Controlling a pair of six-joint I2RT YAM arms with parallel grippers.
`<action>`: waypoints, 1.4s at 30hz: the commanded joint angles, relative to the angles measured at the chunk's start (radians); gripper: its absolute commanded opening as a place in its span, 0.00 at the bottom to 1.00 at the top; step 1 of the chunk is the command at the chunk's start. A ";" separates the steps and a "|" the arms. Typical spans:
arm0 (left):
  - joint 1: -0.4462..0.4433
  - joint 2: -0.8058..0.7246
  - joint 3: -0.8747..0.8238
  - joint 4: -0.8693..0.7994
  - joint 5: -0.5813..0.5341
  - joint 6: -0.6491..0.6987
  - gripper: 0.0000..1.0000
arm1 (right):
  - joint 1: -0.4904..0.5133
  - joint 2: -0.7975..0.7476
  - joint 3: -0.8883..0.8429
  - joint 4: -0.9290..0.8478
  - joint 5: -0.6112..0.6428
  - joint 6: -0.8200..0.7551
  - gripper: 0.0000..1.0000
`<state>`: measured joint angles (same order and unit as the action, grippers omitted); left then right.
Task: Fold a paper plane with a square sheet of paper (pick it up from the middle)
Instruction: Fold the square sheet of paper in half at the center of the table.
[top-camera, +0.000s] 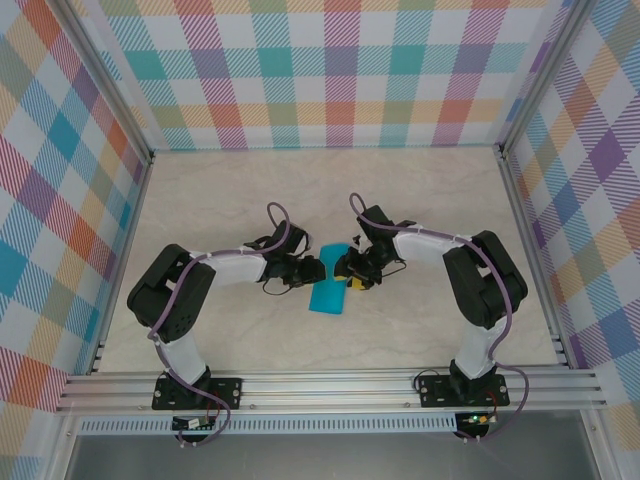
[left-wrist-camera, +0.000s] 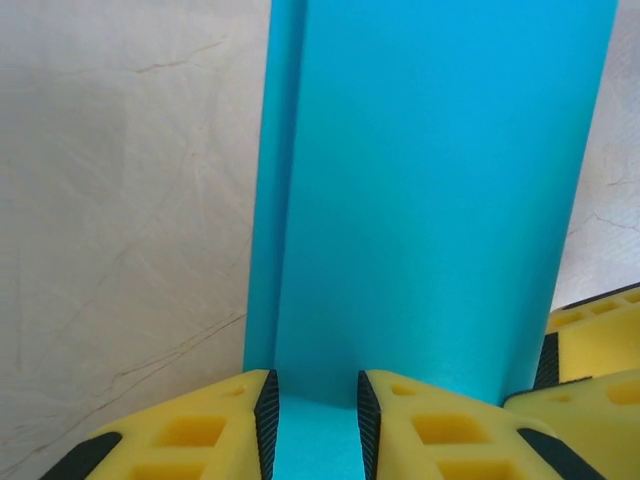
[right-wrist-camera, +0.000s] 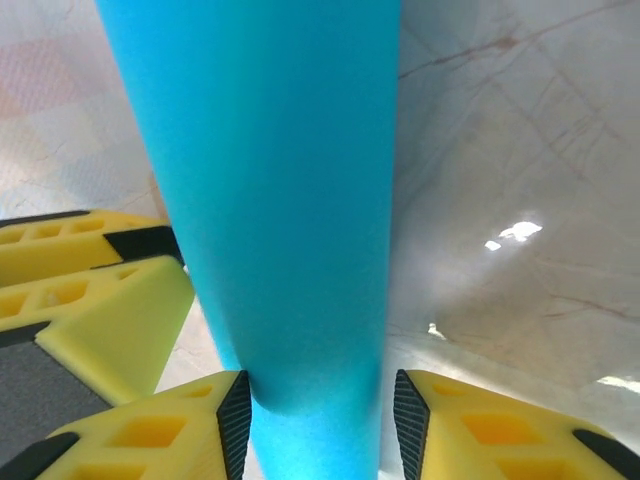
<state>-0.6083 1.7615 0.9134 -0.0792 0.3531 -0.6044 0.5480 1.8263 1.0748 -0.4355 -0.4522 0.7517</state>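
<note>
Paper sheet (top-camera: 327, 290), thin, limp and crease-prone, lies folded at the table's centre, with the left gripper open at its nine-o'clock edge and the right gripper open at three o'clock, best held by edges.

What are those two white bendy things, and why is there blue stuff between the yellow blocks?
The white bendy things are two robot arms, bolted to the near edge of a table. The picture from above comes from a camera over and behind them. The other two pictures come from small cameras on each arm's wrist, so they look very close.

The yellow blocks are fingers. Each arm ends in a two-finger tool for pinching things. The blue stuff is a sheet of paper that the robot is meant to fold into a paper plane.

In the left wrist picture, the left tool's fingers are open above the paper. In the right wrist picture, the right tool is open over it too. So both arms seem to be at the same paper in the middle of the table, one at each side.
</note>
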 joint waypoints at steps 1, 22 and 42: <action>-0.013 -0.089 0.009 -0.035 -0.037 0.032 0.31 | 0.003 0.012 0.010 -0.008 0.033 0.021 0.44; -0.010 -0.252 -0.060 -0.093 -0.196 0.008 0.36 | 0.026 0.085 0.152 -0.205 0.036 -0.179 0.48; -0.011 -0.261 -0.057 -0.110 -0.180 0.010 0.36 | 0.029 0.159 0.191 -0.241 0.066 -0.188 0.51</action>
<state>-0.6083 1.5280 0.8543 -0.1596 0.1707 -0.5907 0.5686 1.9480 1.2480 -0.6575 -0.3862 0.5854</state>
